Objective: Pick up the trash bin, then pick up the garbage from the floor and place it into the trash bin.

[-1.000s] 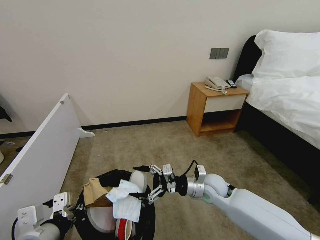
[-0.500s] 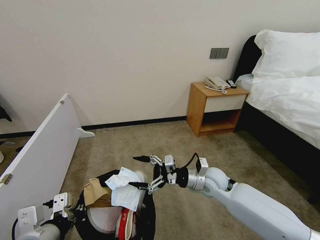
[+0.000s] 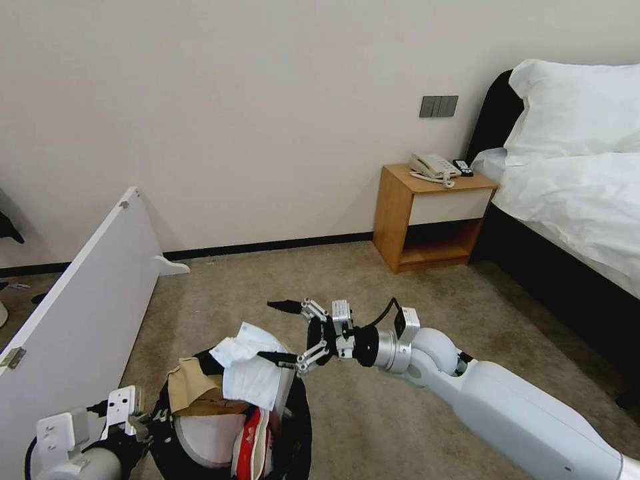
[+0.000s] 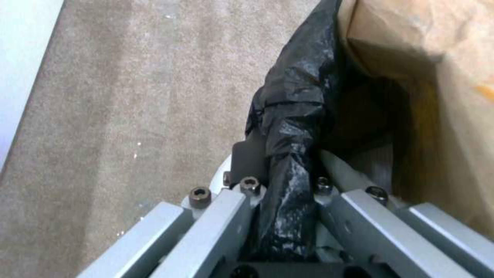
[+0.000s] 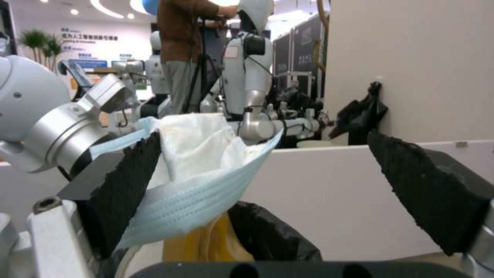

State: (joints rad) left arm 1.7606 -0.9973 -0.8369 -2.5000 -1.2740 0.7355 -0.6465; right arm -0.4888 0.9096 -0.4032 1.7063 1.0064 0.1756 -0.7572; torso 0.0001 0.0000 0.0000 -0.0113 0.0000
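Note:
The trash bin (image 3: 298, 427), lined with a black bag, hangs at the lower left of the head view. My left gripper (image 3: 127, 410) is shut on its rim; the left wrist view shows the black bag (image 4: 291, 127) pinched in that gripper (image 4: 280, 185). Brown paper (image 3: 187, 387), a white slipper (image 3: 203, 437) and a red item (image 3: 248, 445) fill the bin. My right gripper (image 3: 265, 331) stands open just above the bin's far rim. A pale blue mask (image 3: 252, 377) with white tissue (image 3: 230, 347) lies against its lower finger. The mask (image 5: 206, 193) touches one pad (image 5: 129, 185).
A white panel (image 3: 87, 300) slants along the left. A wooden nightstand (image 3: 427, 213) with a phone stands by the wall, and a bed (image 3: 573, 200) with a dark base runs down the right. Beige carpet (image 3: 373, 293) lies open between them.
My right gripper has risen and pulled back a little, staying open. The mask and tissue have come up with its lower finger, above the bin's contents.

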